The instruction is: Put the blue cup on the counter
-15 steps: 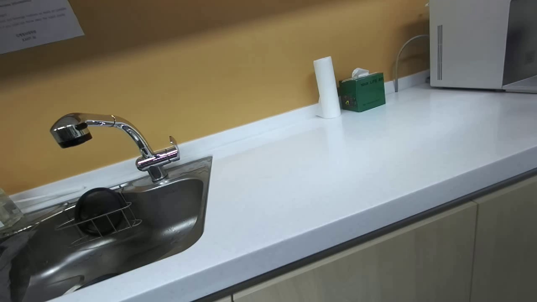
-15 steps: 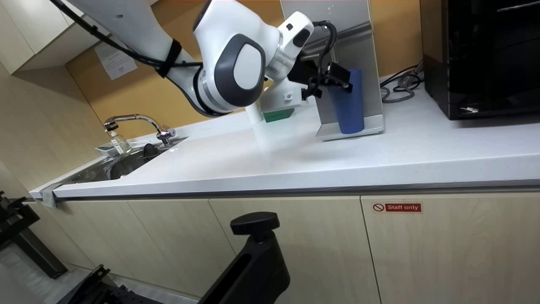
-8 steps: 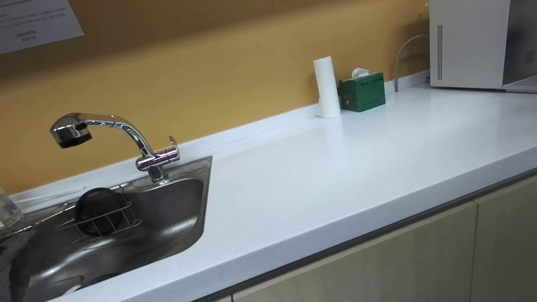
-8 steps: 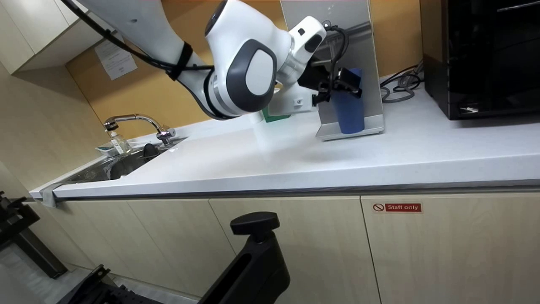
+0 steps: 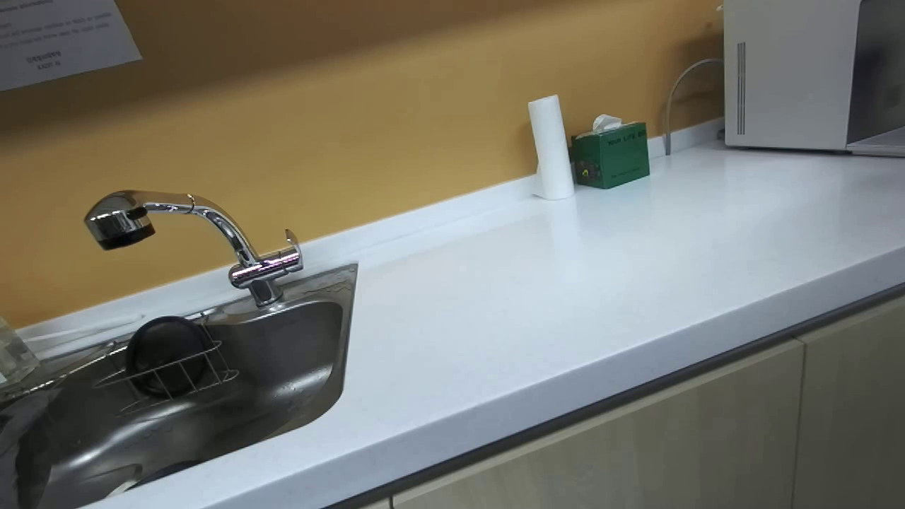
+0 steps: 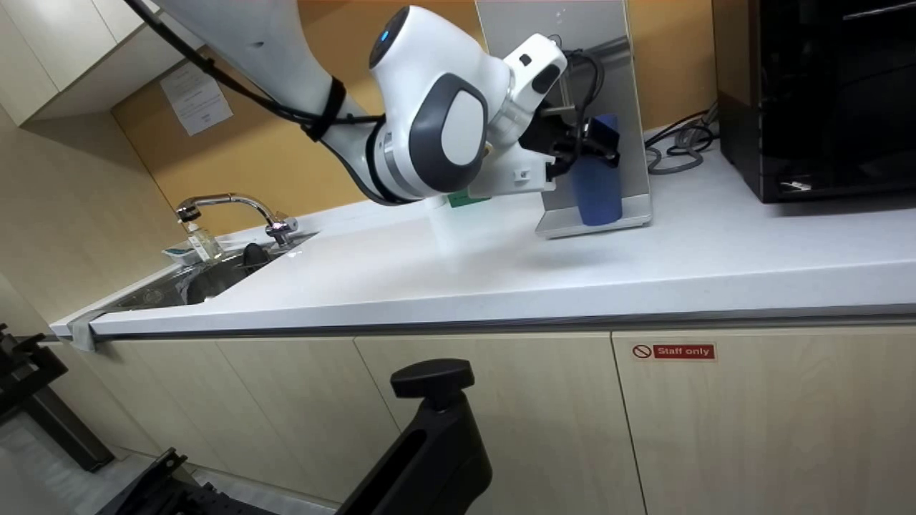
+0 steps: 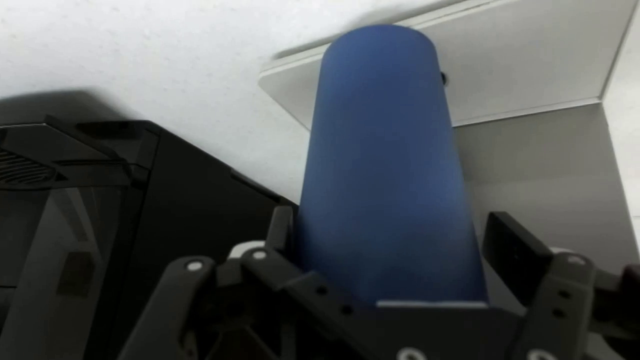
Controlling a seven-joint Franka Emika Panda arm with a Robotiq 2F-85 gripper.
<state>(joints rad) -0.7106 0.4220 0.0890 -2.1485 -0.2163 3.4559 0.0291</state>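
The tall blue cup (image 6: 598, 193) stands on the base plate of a metal stand, in front of its grey back panel. In the wrist view the cup (image 7: 385, 150) fills the middle, between the fingers. My gripper (image 7: 395, 235) is open around the cup's upper part. The finger on the picture's left is very close to the cup; whether it touches I cannot tell. A gap shows between the cup and the finger on the right. In an exterior view the gripper (image 6: 597, 146) partly hides the cup. The white counter (image 6: 429, 265) runs under the stand; it also shows in an exterior view (image 5: 565, 297).
The metal stand (image 6: 558, 227) is right behind the cup. A black appliance (image 6: 823, 100) is close on its right, with cables (image 6: 680, 154) between. A sink (image 5: 283, 353) with a faucet (image 5: 226, 226), a paper roll (image 5: 551, 148) and a green tissue box (image 5: 611, 155) are farther along.
The arm has moved right and slightly down in an exterior view, bringing the gripper farther over the cup. The cup has shifted slightly to the right on the stand's base.
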